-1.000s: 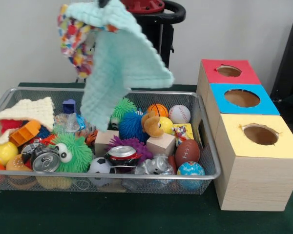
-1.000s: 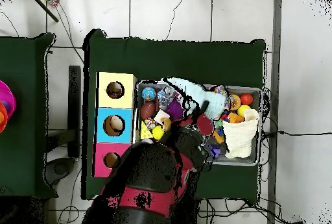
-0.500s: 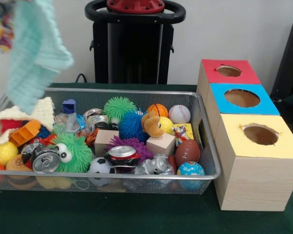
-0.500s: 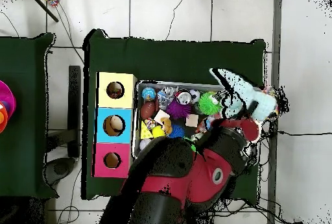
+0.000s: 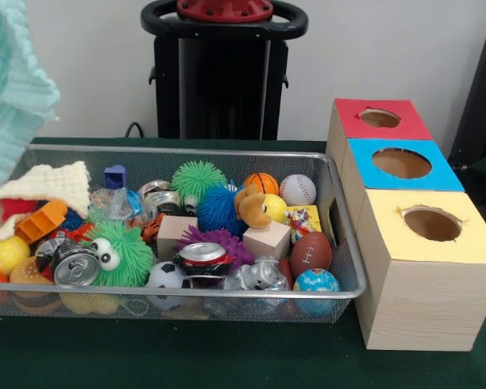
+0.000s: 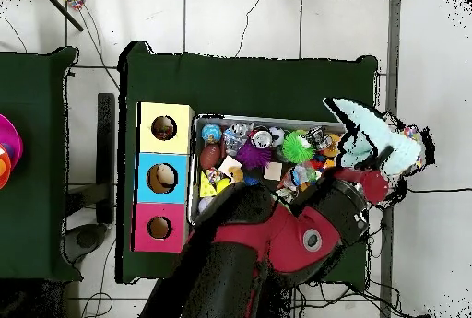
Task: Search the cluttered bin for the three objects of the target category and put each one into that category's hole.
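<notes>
Mint cloth [image 5: 12,89] cut by front view's left edge; claw [image 6: 380,159] visible overhead.

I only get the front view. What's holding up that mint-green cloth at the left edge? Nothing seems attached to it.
Observer: The overhead view shows the red and black arm stretched out to the mint cloth, with its gripper right at the cloth.
Operator: Is the cloth above the bin?
Observer: Partly. Overhead it hangs past the short end of the bin, over the edge of the green mat and the tiled floor.
Operator: Is anything with it?
Observer: A multicoloured patch shows beside it.
</notes>
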`<state>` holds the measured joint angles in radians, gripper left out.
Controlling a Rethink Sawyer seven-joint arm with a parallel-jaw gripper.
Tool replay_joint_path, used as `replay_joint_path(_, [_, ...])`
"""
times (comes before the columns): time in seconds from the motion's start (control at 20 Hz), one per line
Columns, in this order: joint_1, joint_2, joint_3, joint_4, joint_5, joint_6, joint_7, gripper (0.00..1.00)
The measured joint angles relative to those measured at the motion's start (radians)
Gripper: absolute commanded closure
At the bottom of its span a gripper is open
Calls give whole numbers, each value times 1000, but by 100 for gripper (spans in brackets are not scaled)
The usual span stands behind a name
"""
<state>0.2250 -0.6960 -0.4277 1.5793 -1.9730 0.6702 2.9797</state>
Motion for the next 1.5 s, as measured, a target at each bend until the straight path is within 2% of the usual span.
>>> replay_joint_path(0.35, [-4,14,28,0,19,0,0,100])
replay_joint_path(1.5, [-10,26,37,0,304,0,0,100])
